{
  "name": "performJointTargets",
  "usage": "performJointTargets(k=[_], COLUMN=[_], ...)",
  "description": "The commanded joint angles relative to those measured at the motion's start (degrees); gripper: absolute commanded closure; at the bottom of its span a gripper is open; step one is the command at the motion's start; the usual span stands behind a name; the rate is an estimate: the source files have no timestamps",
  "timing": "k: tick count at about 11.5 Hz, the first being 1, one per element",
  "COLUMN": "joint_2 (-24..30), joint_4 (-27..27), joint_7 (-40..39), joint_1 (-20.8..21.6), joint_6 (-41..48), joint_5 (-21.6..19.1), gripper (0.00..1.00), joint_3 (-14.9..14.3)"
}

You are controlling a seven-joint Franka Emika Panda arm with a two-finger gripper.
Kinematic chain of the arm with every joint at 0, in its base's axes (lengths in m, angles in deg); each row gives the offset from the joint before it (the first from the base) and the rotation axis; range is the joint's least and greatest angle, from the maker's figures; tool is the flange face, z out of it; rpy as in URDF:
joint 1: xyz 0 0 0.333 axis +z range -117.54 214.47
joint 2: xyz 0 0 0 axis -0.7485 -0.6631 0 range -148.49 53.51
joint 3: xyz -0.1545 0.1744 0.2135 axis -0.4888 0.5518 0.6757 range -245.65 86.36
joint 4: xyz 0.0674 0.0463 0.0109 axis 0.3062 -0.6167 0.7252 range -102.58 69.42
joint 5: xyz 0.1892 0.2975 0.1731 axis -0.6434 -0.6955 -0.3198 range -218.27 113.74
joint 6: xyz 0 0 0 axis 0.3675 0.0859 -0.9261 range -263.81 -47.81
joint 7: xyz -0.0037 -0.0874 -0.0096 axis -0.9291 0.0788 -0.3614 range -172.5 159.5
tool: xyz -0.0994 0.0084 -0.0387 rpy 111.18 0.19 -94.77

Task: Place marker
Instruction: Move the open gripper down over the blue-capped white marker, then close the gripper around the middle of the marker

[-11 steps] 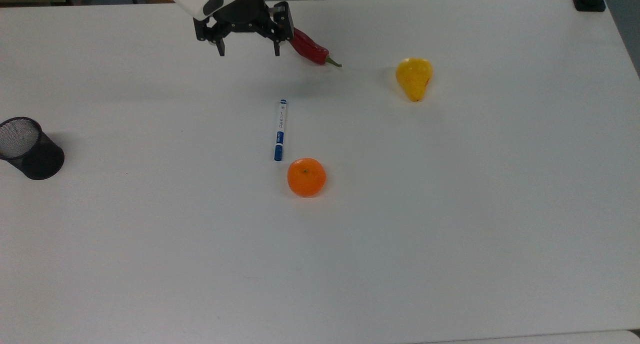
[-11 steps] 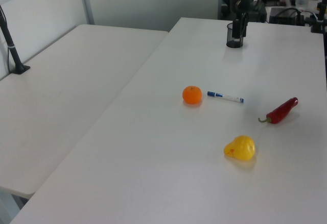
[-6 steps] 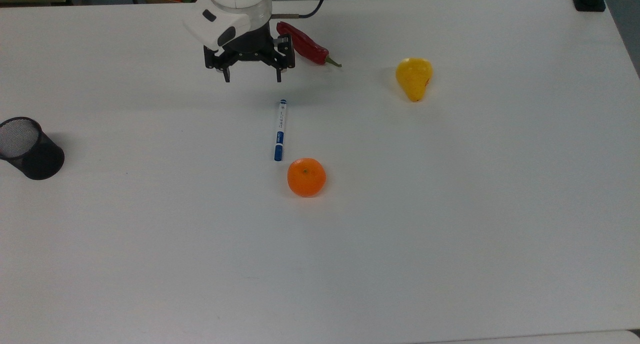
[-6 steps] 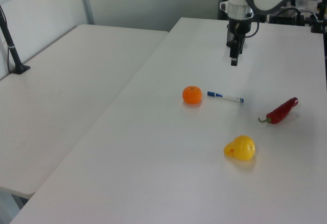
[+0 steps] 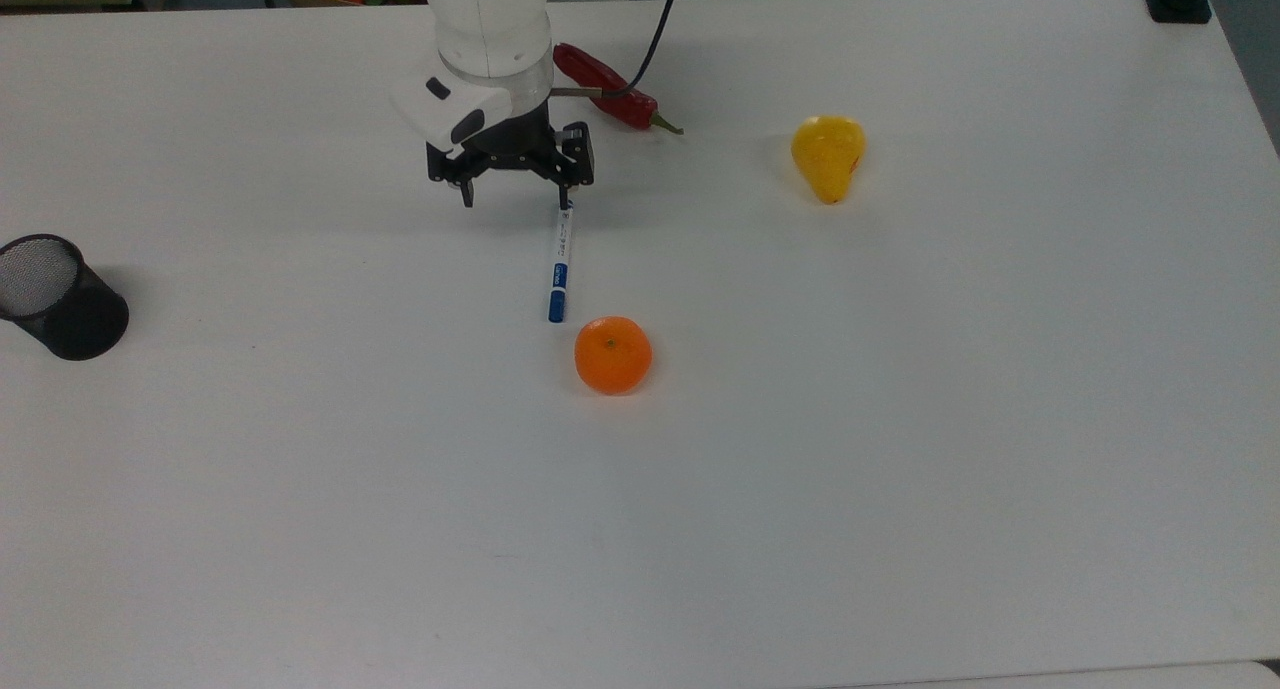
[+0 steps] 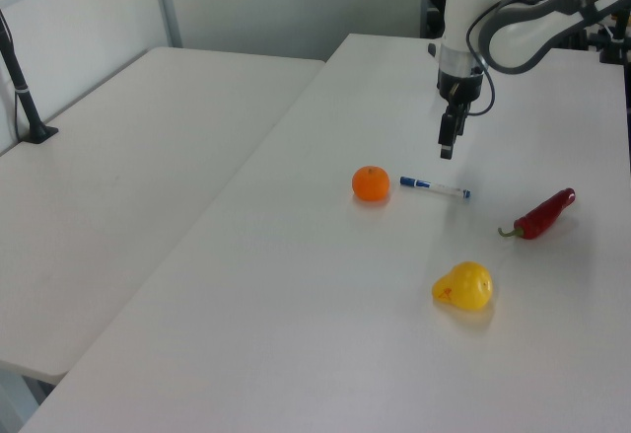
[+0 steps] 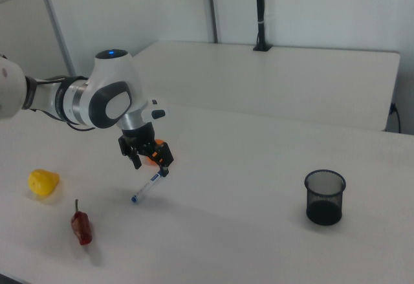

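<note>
We are in the approach step: the marker (image 5: 560,264) has not been picked up and lies flat on the white surface (image 5: 900,469), roughly mid-width and in the half nearer the top view's upper edge. Its blue-capped end sits just beside the orange fruit (image 5: 613,354), apart from it.

Our end effector (image 5: 516,201) hangs above the marker's other end with its two fingers spread and nothing between them; in the top view one fingertip (image 5: 566,206) overlaps that tip, while the left view shows the end effector (image 6: 447,147) clear of the surface.

Next, we judge, we must centre the jaws over the white barrel, straddling it across its length, descend and close. The barrel is slim and round, so an off-centre pinch could roll it. The likely destination is the black mesh cup (image 5: 55,297) near the top view's left edge, well apart from the marker.
</note>
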Motion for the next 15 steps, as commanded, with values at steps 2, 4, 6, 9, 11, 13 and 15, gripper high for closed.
performJointTargets(k=[2,4,6,9,11,13,15], joint_2=[-5.0,-6.5,-8.1,-9.8,-9.8,-9.8,-9.8], joint_4=[0.8,2.0,2.7,3.2,3.2,3.3,3.6], joint_7=[2.9,2.9,8.0,12.0,11.9,12.0,12.0], joint_1=[2.7,2.8,3.7,4.1,3.9,3.8,3.7], joint_6=[-4.7,-4.8,-4.8,-5.1,-5.8,-5.8,-5.7], joint_5=[0.8,0.8,1.9,6.8,6.8,6.2,6.0], gripper=[0.00,0.00,0.00,0.03,0.34,0.61,0.78], joint_3=[-0.3,-0.3,-0.2,-0.2,-0.2,-0.2,-0.2])
